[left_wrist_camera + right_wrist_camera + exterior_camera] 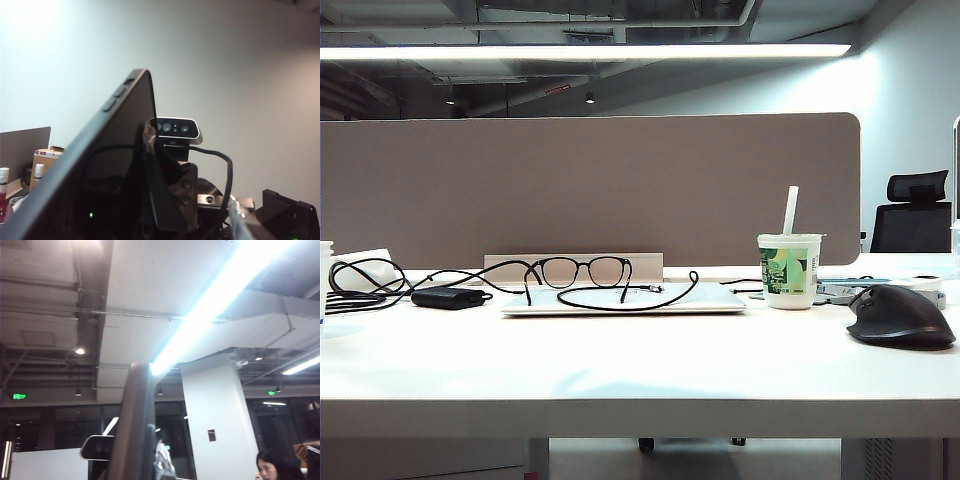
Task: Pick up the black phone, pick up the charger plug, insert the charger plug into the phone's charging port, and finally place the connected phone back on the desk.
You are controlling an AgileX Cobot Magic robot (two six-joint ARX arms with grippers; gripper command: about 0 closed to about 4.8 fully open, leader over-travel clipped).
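Holding the black phone (107, 165) aloft in my nearly closed right fingers, well above the worktop (620, 370), I keep my left fingers spread wide; misalignment could scrape the port.

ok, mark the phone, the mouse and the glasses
phone (107, 150), left wrist view, on its dark flat face.
mouse (900, 315), exterior view, on its domed top.
glasses (560, 271), exterior view, on the left lens.
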